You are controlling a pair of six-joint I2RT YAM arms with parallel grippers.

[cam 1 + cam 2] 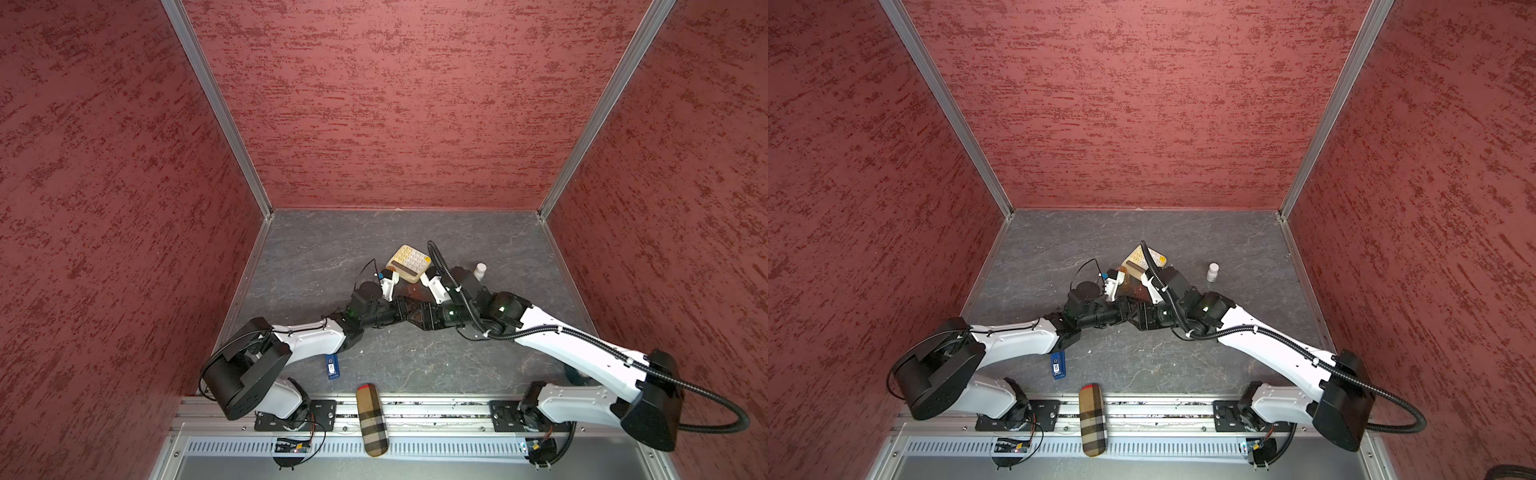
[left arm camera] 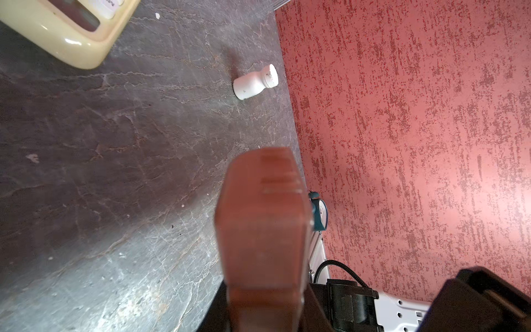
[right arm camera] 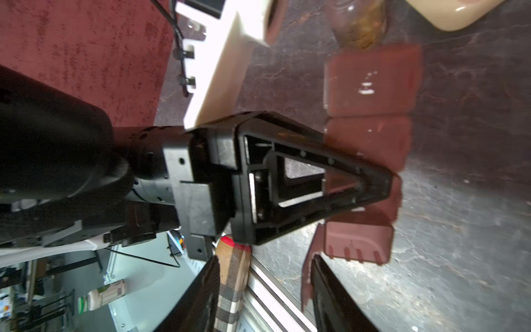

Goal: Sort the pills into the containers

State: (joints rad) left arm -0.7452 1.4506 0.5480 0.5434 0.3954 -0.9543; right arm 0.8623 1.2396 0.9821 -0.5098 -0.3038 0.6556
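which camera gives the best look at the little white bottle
The left wrist view: the white bottle is close, sharp and unblocked, cap and body clear, on the table near the red wall. Both top views show the bottle only small and distant. The right wrist view does not show it.

Brown containers (image 3: 370,83); white bottle (image 2: 254,83); plaid case (image 1: 372,424).

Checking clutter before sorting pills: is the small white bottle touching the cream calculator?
Apart. The left wrist view shows bare grey table between the white bottle and the calculator.
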